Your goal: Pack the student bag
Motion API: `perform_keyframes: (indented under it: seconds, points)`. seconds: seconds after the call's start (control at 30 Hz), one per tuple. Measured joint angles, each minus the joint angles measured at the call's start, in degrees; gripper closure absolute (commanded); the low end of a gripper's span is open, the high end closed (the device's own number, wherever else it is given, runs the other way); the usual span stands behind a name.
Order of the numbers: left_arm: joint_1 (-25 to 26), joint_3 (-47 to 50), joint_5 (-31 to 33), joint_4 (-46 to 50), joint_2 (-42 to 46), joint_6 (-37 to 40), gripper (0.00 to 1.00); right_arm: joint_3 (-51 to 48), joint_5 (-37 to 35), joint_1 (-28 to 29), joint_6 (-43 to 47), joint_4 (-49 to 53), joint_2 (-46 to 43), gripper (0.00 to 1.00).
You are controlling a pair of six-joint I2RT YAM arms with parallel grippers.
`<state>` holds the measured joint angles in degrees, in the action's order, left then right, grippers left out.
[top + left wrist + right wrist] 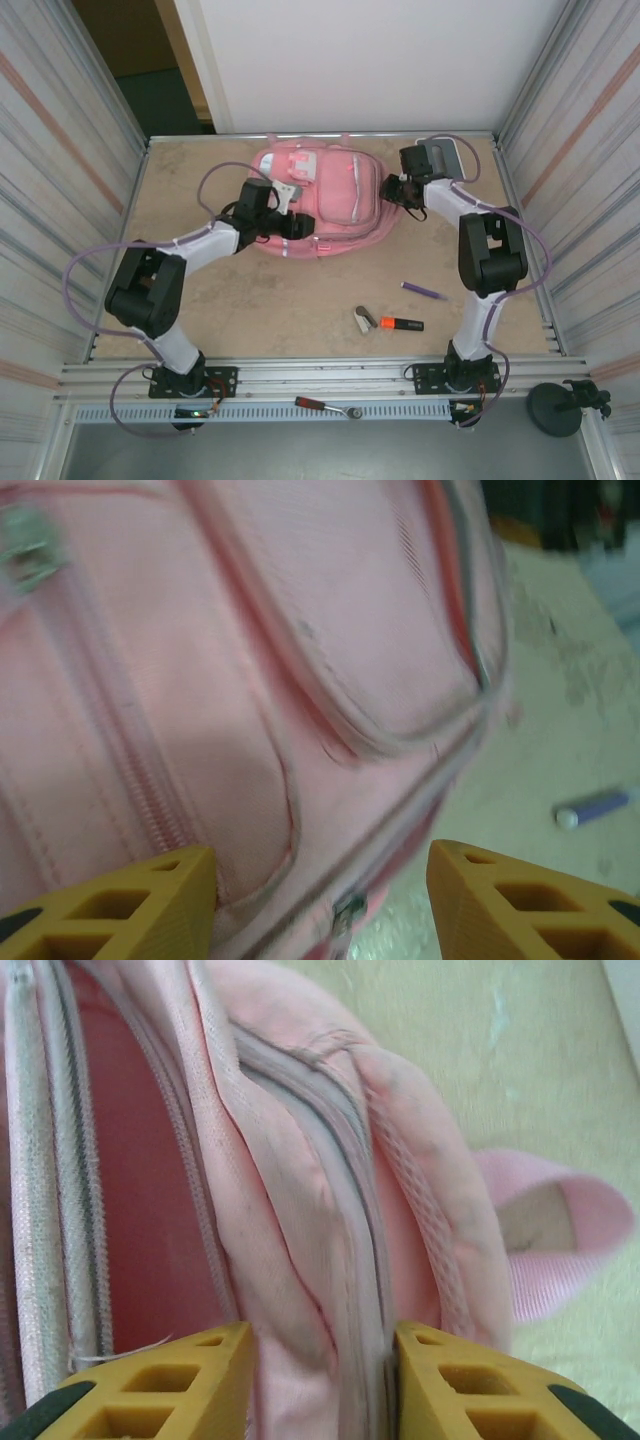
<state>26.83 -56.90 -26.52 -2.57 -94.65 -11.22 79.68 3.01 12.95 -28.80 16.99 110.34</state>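
The student bag, a big pink backpack, lies flat at the back middle of the table. My left gripper is at its near left part. In the left wrist view that gripper is open, its yellow fingers wide apart over the bag's edge, with a zipper pull between them. My right gripper is at the bag's right side. In the right wrist view it is part open around a fold of pink fabric and zipper seam, and the red lining shows through an open zip.
A purple pen, an orange marker and a small grey and white item lie on the table near the right arm's base. A red-handled tool rests on the front rail. Metal walls close in both sides.
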Motion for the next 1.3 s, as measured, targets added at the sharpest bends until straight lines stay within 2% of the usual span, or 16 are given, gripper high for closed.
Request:
perform_keyframes:
  seconds: [0.17,0.33,0.53,0.7,0.8,0.97,1.3]
  points:
    - [4.39,0.35,3.78,5.18,7.34,11.65,0.41,-0.17,0.83,0.35,2.08,1.62,-2.75,0.52]
    - [4.28,3.06,7.3,5.75,13.35,26.73,0.41,-10.14,2.4,1.88,2.45,1.42,-12.37,0.45]
    - [4.26,8.98,11.61,6.71,14.53,46.27,0.38,-18.38,3.02,4.5,2.43,1.62,-21.97,0.41]
    - [3.04,10.23,16.06,8.5,13.05,56.74,0.38,-20.9,3.02,6.69,2.45,1.79,-24.87,0.4]
    - [1.99,10.23,18.1,8.33,11.13,60.39,0.39,-21.33,3.02,7.5,2.47,2.51,-25.11,0.4]
    - [1.38,10.21,20.17,6.86,7.76,63.93,0.47,-21.46,2.99,8.26,2.45,2.8,-25.11,0.4]
    - [1.14,10.03,22.12,3.98,6.27,65.35,0.82,-23.54,2.99,14.88,2.56,2.25,-27.96,0.4]
